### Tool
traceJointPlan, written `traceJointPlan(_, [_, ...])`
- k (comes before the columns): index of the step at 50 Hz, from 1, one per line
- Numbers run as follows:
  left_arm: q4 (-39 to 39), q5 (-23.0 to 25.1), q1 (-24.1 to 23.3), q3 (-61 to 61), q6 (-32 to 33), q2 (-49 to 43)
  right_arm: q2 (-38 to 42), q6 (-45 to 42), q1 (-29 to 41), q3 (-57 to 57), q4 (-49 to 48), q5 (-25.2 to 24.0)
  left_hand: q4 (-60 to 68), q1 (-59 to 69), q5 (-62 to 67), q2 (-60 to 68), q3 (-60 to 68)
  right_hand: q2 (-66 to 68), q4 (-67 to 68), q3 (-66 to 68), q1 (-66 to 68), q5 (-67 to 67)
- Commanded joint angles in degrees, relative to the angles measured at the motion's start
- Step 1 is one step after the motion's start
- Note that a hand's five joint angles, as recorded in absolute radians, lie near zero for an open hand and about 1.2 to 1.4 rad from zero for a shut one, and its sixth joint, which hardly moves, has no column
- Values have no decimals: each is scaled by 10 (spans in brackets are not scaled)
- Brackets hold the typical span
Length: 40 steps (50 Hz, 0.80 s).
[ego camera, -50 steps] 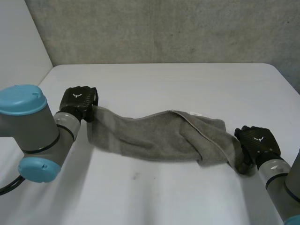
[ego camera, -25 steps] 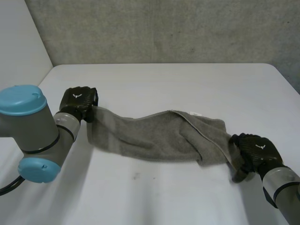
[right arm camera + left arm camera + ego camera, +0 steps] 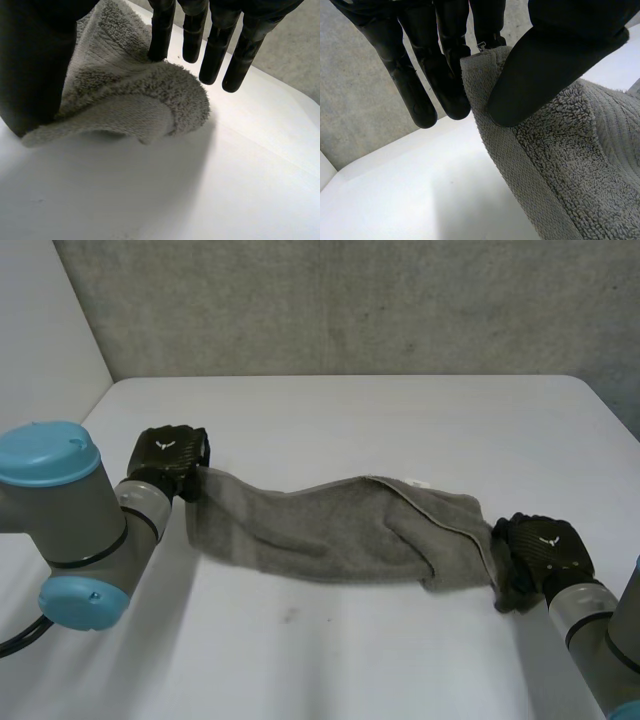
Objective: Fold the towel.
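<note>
We see the towel (image 3: 340, 530), grey and rumpled, lying as a long band across the middle of the table (image 3: 400, 410), bunched lengthwise, with one end at each hand; a hem runs slantwise over its right half, and that half lies thicker and more folded than the left; the left hand (image 3: 170, 458) sits at the band's left end, knuckles up, at the end of the left arm (image 3: 70, 510); in its wrist view the thumb (image 3: 555, 60) presses the looped pile of a corner from one side while the fingers (image 3: 445, 75) stand against the other side of the same edge, so we read this hand as pinching the towel's corner; from that grip the cloth falls away towards the table, which is white and bare below it; the right hand (image 3: 540, 555) sits at the band's right end, near the table's right edge, on the right arm (image 3: 590, 615); in its wrist view its thumb lies on one side of the bunched end and one finger touches the cloth from the other side, the remaining fingers straight and just clear of it, so this hand too holds the towel, by a narrow pinch; the end of the cloth curls over beneath the palm and rests on the table; a grey wall (image 3: 350, 300) stands behind the table.
</note>
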Motion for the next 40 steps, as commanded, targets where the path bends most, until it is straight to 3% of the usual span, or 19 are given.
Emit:
traceJointPlan(1, [0, 0, -1, 0, 0, 0, 8, -1, -1, -10, -1, 4, 102, 120, 111, 102, 104, 86, 58, 61, 61, 66])
traceJointPlan(11, [-1, -1, -1, 0, 0, 1, -38, -10, -5, -9, -23, 22, 102, 120, 111, 102, 104, 319, 292, 295, 295, 299])
traceJointPlan(18, [-1, -1, -1, -1, -1, 2, -40, -12, -5, -17, -23, 15, 102, 120, 111, 102, 104, 382, 354, 357, 357, 362])
traceJointPlan(24, [0, 0, -1, -8, 0, 4, -36, -12, -5, -22, -22, 12, 102, 120, 111, 102, 104, 593, 565, 568, 568, 573])
traceJointPlan(31, [-3, 2, -2, -11, 1, 16, -56, -12, -6, -27, -12, 7, 102, 120, 111, 102, 104, 593, 566, 568, 569, 573])
traceJointPlan(35, [-8, 3, 1, -12, 2, 43, -136, -39, -8, -50, 62, -20, 102, 120, 111, 102, 104, 593, 566, 568, 569, 573])
traceJointPlan(40, [-10, 5, 1, -30, 4, 83, -162, -61, -21, -96, 192, -62, 102, 120, 111, 102, 104, 593, 566, 568, 569, 573])
